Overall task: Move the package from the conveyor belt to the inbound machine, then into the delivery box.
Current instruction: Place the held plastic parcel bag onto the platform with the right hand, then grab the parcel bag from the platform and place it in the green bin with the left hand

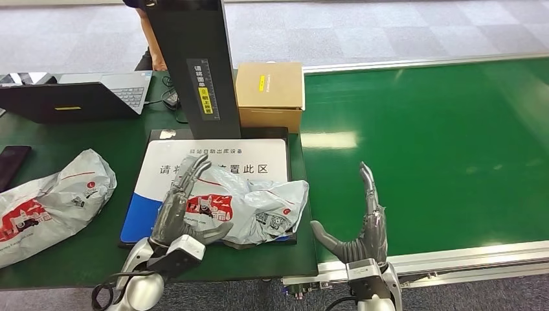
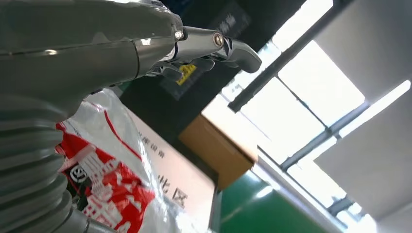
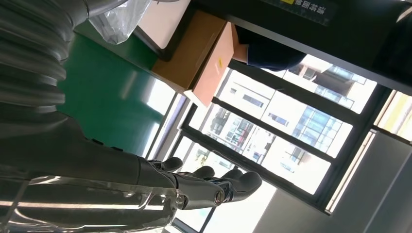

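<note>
A grey plastic package (image 1: 249, 207) with red print lies crumpled on the white and blue plate of the inbound machine (image 1: 213, 159). My left hand (image 1: 184, 207) is moving over the package's left side with fingers stretched over it and the thumb over its near edge; the left wrist view shows the package (image 2: 109, 179) close beside my left hand (image 2: 145, 43). My right hand (image 1: 362, 223) stands upright and open over the near edge of the green conveyor belt (image 1: 427, 149), just right of the package, holding nothing. In the right wrist view my right hand (image 3: 204, 187) has its fingers extended.
A second grey package (image 1: 52, 204) lies on the green table at the left. A brown cardboard box (image 1: 270, 94) stands behind the plate, beside the machine's black column (image 1: 194, 58). A laptop (image 1: 78, 97) and a phone (image 1: 11, 165) sit far left. A person stands behind the column.
</note>
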Action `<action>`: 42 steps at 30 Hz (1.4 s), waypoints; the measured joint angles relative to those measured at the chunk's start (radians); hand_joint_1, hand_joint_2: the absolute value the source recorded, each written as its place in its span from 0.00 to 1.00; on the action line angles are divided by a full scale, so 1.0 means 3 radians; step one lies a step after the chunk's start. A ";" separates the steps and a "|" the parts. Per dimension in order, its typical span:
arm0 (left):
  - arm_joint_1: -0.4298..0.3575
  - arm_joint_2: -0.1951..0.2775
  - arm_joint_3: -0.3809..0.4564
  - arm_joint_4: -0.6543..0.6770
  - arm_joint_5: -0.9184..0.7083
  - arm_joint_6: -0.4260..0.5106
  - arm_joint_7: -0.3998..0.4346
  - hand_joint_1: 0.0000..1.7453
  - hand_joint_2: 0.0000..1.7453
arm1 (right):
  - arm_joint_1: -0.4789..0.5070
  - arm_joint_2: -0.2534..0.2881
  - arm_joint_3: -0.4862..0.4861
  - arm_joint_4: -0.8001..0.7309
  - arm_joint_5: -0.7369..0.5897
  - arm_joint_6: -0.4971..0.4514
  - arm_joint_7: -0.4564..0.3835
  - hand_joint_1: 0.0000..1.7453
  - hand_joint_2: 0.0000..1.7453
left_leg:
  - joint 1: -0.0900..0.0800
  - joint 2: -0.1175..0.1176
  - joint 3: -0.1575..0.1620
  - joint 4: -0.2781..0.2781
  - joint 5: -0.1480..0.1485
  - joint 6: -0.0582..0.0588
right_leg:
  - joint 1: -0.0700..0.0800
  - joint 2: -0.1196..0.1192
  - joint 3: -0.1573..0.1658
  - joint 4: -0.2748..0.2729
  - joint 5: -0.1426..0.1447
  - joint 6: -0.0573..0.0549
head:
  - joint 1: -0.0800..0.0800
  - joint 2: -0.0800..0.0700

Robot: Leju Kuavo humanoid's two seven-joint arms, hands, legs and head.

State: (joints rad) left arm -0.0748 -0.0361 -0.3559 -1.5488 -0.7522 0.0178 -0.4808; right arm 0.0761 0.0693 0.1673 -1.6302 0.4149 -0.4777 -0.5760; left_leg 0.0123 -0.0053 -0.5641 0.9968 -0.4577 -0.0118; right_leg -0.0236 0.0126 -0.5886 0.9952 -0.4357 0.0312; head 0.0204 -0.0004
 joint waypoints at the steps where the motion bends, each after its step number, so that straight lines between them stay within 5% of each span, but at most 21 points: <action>1: -0.0039 0.0018 -0.0050 0.0038 -0.0070 -0.0053 0.0048 0.00 1.00 | -0.0006 0.0009 -0.0020 0.0009 0.0004 0.0005 -0.0001 0.00 1.00 | 0.0000 0.0000 0.0000 0.0000 0.0000 0.0000 | 0.0000 0.0000 0.0000 0.0000 0.0000 0.0000 | 0.0000 0.0000; 16: -0.0346 0.0144 -0.0404 0.0477 -0.0461 -0.0285 0.0308 0.00 1.00 | -0.0014 0.0068 -0.0136 0.0077 0.0022 0.0012 -0.0040 0.00 1.00 | 0.0000 -0.0001 -0.0002 0.0000 -0.0001 -0.0001 | 0.0000 0.0000 -0.0002 0.0000 -0.0001 0.0000 | 0.0000 0.0000; 30: -0.1405 0.0071 -0.0835 0.2253 -0.0878 -0.0066 0.0680 0.00 1.00 | 0.0064 0.0140 -0.0255 -0.0010 0.0124 -0.0027 -0.0024 0.00 1.00 | 0.0000 0.0000 0.0001 0.0001 0.0004 0.0001 | 0.0000 0.0000 0.0001 0.0001 0.0004 0.0001 | 0.0000 0.0000; 34: -0.1630 0.0011 -0.0888 0.2621 -0.1011 0.0109 0.0846 1.00 1.00 | 0.0089 0.0165 -0.0298 -0.0044 0.0168 -0.0047 -0.0017 0.00 1.00 | 0.0000 -0.0001 0.0007 0.0000 0.0004 0.0001 | 0.0000 0.0000 0.0009 0.0001 0.0004 0.0001 | 0.0000 0.0000; 42: -0.1607 -0.0009 -0.0834 0.2766 -0.0970 0.0611 0.0798 1.00 1.00 | 0.0246 0.0174 -0.0333 -0.0141 0.0202 0.0039 -0.0023 0.00 1.00 | 0.0000 0.0000 0.0012 0.0000 0.0004 0.0000 | 0.0000 0.0000 0.0013 0.0001 0.0004 0.0001 | 0.0000 0.0000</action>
State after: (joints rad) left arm -0.5570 -0.0389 -0.6063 -0.7190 -1.0432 0.2011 -0.2414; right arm 0.1500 0.1216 0.0672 -1.6724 0.4754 -0.4661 -0.5828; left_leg 0.0124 -0.0052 -0.5606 0.9968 -0.4566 -0.0117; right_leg -0.0235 0.0127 -0.5847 0.9955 -0.4346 0.0315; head 0.0204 -0.0004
